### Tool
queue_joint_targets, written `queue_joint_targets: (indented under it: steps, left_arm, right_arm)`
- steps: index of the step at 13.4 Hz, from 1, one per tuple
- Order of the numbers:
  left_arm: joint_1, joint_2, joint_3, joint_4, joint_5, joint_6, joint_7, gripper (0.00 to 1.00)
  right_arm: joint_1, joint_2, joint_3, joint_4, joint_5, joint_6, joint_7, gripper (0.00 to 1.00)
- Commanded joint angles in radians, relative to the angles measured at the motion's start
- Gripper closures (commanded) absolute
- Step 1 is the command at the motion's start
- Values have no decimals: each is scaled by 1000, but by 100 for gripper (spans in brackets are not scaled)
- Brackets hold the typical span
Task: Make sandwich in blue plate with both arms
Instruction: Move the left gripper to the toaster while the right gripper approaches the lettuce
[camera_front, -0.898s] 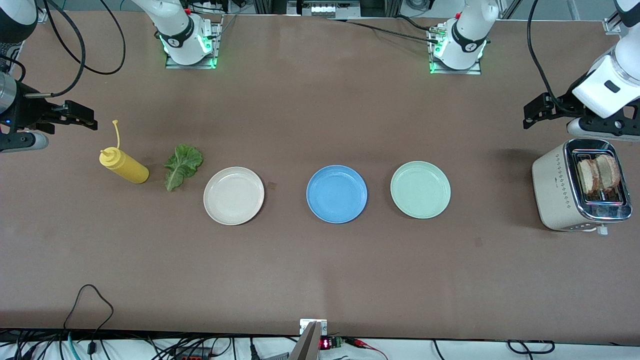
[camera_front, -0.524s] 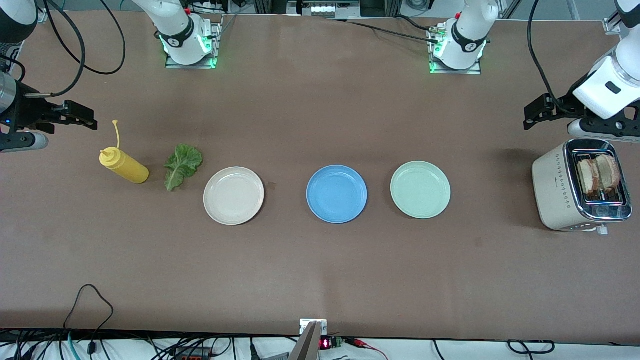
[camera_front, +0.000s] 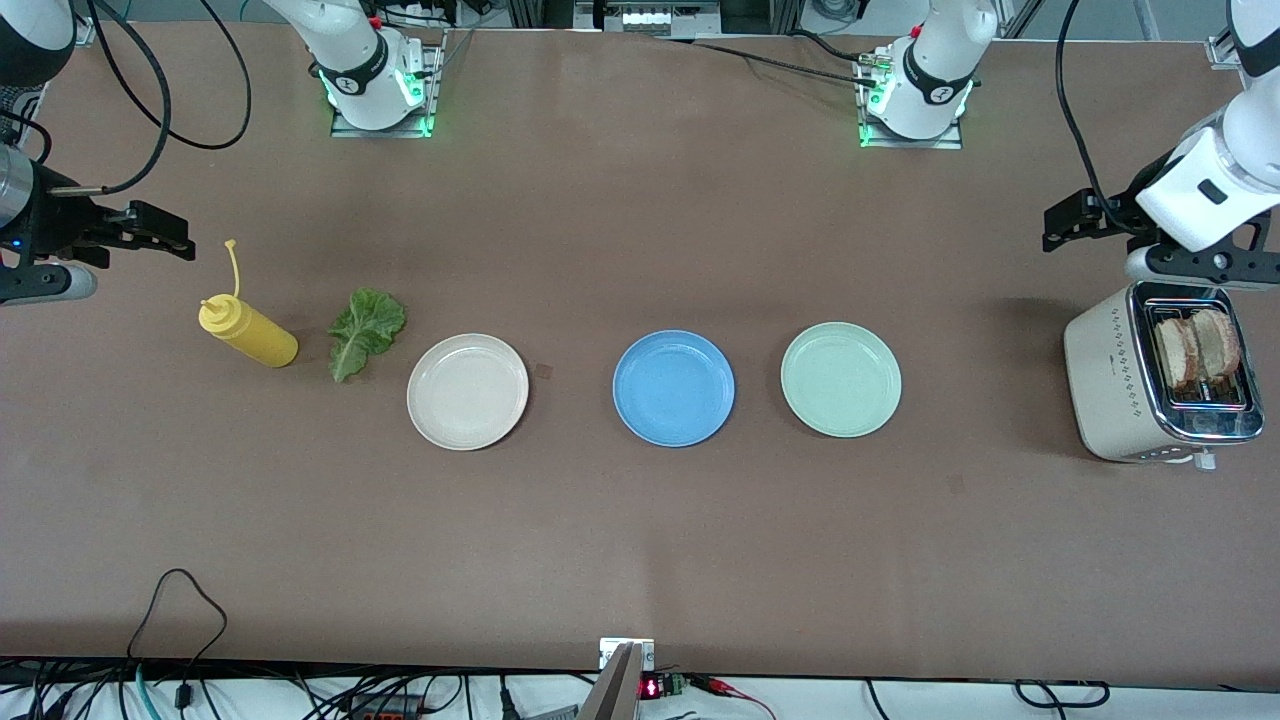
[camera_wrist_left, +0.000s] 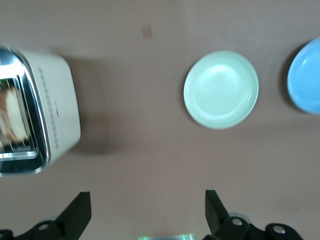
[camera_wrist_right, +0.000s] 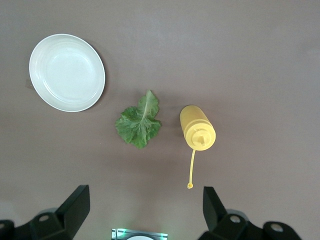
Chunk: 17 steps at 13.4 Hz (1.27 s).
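Sky-blue round plate (camera_front: 673, 388) bare at mid-desk, between cream-white plate (camera_front: 467, 391) and mint-green plate (camera_front: 840, 379). Toasted bread slices (camera_front: 1198, 348) upright in beige toaster (camera_front: 1110, 372) near left-arm edge. Left gripper (camera_front: 1072, 218) spread above desk beside toaster; right gripper (camera_front: 150, 232) spread near yellow squeeze bottle (camera_front: 246, 333) and ruffled green lettuce leaf (camera_front: 364, 327).
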<state>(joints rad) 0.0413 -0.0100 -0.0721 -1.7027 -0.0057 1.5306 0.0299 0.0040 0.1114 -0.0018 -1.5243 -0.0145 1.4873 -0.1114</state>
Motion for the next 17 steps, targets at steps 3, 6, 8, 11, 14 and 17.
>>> queue_joint_targets:
  steps: [3, 6, 8, 11, 14, 17]
  left_arm:
    - [66, 67, -2, 37, 47, -90, 18, 0]
    - [91, 126, -2, 55, 194, -66, 42, 0]
    - [95, 163, -2, 58, 251, 17, 149, 0]
    - [184, 203, -2, 44, 276, 237, 312, 4]
    - [271, 234, -3, -47, 266, 425, 328, 7]
    - [334, 232, -6, -136, 262, 510, 331, 22]
  right_arm:
    - [-2, 11, 2, 13, 11, -2, 1, 0]
    - [14, 34, 3, 10, 5, -19, 1, 0]
    - [21, 57, 3, 7, 2, -68, 4, 0]
    - [19, 76, 3, 7, 1, -90, -7, 0]
    - [24, 76, 3, 6, -7, -90, -5, 0]
    - [24, 76, 3, -3, -7, -102, 7, 0]
